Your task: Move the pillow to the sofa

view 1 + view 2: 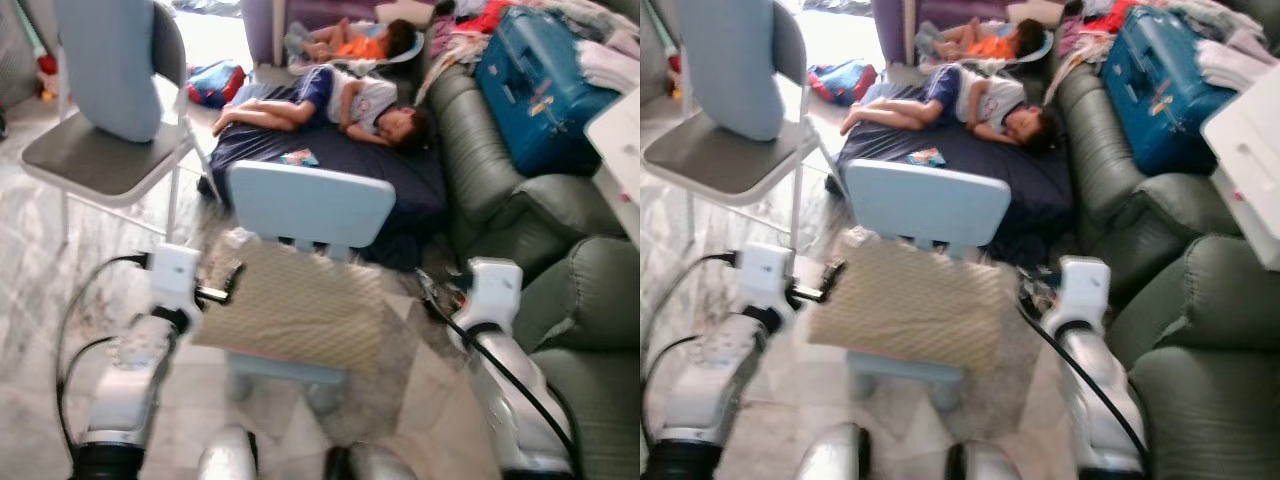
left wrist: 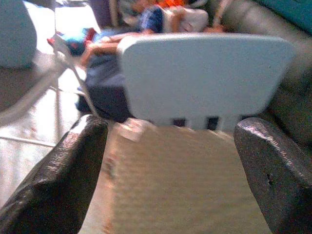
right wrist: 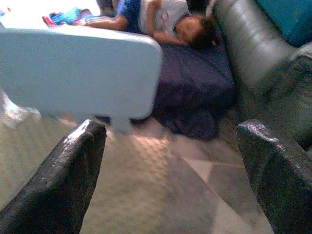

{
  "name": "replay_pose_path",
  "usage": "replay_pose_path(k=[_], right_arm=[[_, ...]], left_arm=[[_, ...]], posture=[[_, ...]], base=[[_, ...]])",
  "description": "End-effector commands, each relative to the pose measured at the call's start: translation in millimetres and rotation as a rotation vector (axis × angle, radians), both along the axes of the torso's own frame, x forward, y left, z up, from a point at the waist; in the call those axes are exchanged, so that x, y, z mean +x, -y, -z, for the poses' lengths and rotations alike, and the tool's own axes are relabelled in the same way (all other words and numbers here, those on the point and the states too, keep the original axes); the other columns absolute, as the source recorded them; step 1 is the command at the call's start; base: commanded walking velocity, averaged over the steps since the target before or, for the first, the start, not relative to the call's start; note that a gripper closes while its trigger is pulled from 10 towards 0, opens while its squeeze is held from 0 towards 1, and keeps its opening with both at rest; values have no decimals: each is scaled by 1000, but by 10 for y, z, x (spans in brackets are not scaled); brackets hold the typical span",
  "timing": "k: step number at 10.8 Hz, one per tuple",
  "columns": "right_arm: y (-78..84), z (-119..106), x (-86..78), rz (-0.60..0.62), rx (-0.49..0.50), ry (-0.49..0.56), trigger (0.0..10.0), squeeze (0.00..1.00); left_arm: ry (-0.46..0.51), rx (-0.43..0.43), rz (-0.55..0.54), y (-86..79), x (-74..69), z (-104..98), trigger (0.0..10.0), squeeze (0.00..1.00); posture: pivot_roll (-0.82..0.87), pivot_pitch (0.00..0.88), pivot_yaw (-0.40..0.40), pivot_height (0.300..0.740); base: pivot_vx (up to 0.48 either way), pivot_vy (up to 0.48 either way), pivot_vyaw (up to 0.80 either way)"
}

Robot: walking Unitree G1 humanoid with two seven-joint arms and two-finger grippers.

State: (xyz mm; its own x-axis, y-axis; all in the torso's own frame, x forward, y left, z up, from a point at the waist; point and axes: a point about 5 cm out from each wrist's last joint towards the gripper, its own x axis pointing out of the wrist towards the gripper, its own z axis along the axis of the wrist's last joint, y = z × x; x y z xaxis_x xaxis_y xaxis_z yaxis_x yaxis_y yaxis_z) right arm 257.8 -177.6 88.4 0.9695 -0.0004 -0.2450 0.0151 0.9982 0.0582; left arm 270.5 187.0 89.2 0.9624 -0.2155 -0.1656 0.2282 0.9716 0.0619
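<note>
Grey-green padded leather sofa [image 1: 590, 300] at robot's right; flat beige woven pillow [image 1: 295, 305] lies on small pale-blue plastic chair [image 1: 310, 205]; left gripper [image 2: 170, 165] and right gripper [image 3: 170, 170] wide open, empty, flanking it; should close evenly on both edges.

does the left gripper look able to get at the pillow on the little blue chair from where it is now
Probably yes. The left gripper sits right at the near left edge of the pillow on the small blue chair, fingers open in the left wrist view, with nothing between them. The chair back stands behind the pillow, off the approach.
</note>
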Motion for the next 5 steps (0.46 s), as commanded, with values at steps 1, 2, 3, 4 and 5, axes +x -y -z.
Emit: replay_pose_path(k=[1,2,3,4,5], right_arm=[[92,63,-44,25,-13,-30,10000,0],[94,63,-41,25,-14,-30,10000,0],[103,66,-36,25,-17,-30,10000,0],[104,66,-24,26,-19,-31,10000,0],[101,61,-22,26,-19,-30,10000,0]], left_arm=[[28,1,-6,60,16,-33,10000,0],[39,2,-1,81,16,-52,10000,0],[48,2,8,132,10,-70,10000,0],[48,-12,26,177,-18,-66,10000,0],[49,-17,50,202,-59,-56,10000,0]], posture=[[-17,123,-94,740],[-17,123,-94,740],[-14,125,-95,740],[-15,138,-96,740],[-14,135,-96,740]], base=[[0,0,0],[0,0,0],[0,0,0],[0,0,0],[0,0,0]])
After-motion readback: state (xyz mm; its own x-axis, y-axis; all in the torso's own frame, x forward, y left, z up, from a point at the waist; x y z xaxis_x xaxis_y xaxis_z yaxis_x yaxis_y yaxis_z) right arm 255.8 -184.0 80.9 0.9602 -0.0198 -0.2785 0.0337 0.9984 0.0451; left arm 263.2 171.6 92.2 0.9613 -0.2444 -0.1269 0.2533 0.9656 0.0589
